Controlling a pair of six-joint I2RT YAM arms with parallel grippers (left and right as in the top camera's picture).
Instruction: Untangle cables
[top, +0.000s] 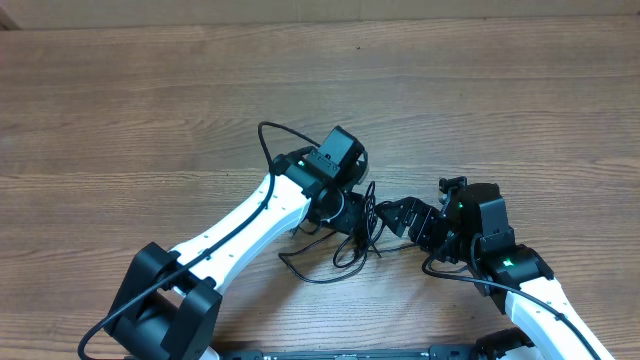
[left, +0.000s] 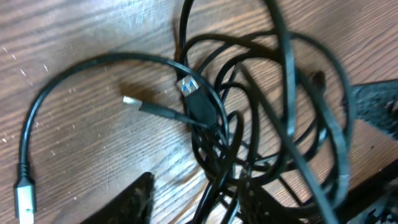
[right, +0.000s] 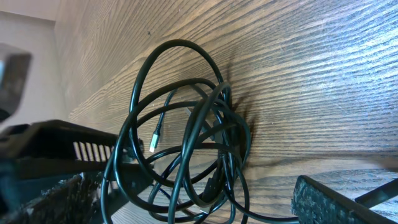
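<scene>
The cables (top: 360, 235) lie as one tangled black bundle on the wooden table between my two grippers. In the left wrist view the cables (left: 211, 134) loop over each other, with a USB plug (left: 189, 87) and a thin plug tip (left: 129, 99) sticking out on the left. My left gripper (top: 350, 218) (left: 199, 200) hovers at the bundle's edge, jaws apart, with a few strands running between its fingers (left: 132, 202). My right gripper (top: 400, 215) (right: 193, 200) stands wide open around the cables (right: 231, 134), touching none that I can see.
One cord end (left: 23, 196) with a silver plug trails off to the left, and a loose strand (top: 300, 270) curls toward the front edge. The left arm's own thicker wire (top: 268, 140) arches above its wrist. The bare wooden table (top: 150, 100) stretches behind.
</scene>
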